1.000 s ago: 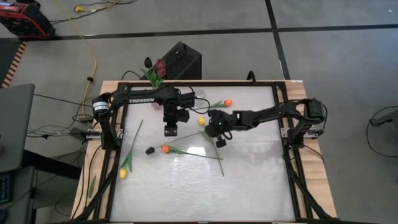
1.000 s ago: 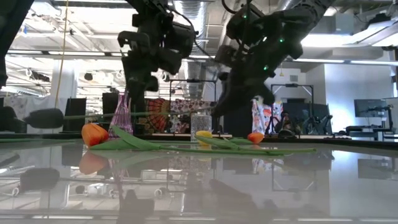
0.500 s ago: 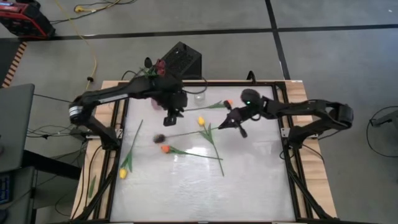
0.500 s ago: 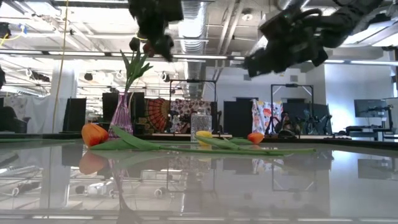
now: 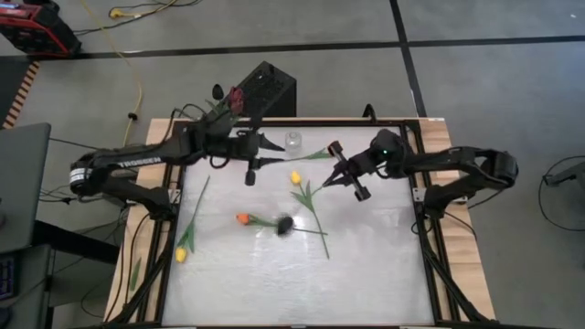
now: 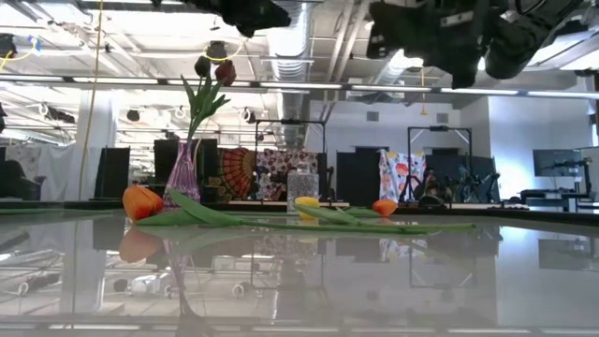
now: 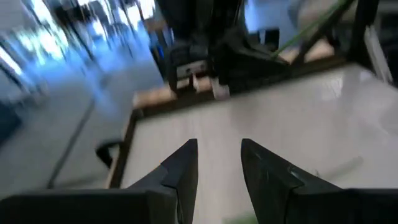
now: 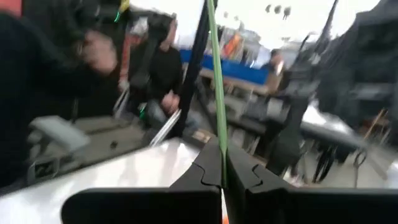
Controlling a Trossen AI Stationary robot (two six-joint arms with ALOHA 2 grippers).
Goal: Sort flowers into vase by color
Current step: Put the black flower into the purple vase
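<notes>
Artificial tulips lie flat on the white table: a yellow one (image 5: 181,254) near the left edge, an orange one (image 5: 242,219) and a yellow one (image 5: 294,176) mid-table. A purple vase (image 6: 182,173) at the far edge holds dark maroon tulips (image 5: 230,99). My left gripper (image 7: 217,158) is open and empty above the far-left part of the table (image 5: 249,172). My right gripper (image 8: 222,149) is shut on a green stem and is held high above the table. An orange head (image 6: 384,207) shows at table level in the low view. My right gripper pinches a tulip's thin green stem (image 8: 217,93) between its two shut fingers. The stem lies along the fingers and runs out past their tips, toward the table's left (image 5: 302,156). A bit of orange (image 8: 222,214) shows far back between the fingers. Whether the tulip is lifted clear I cannot tell.
A clear glass vase (image 5: 292,142) stands at the far edge between the two grippers. A dark blurred spot (image 5: 283,224) shows beside the orange tulip's stem; I cannot tell what it is. A black box (image 5: 265,87) sits beyond the table. People show in the room behind.
Both grippers have risen from near the table to the top of the low view. The right gripper has moved from mid-table toward the far right. The left gripper has drawn back slightly toward the far edge. The dark spot has shifted from left of the orange tulip's head to right of it.
</notes>
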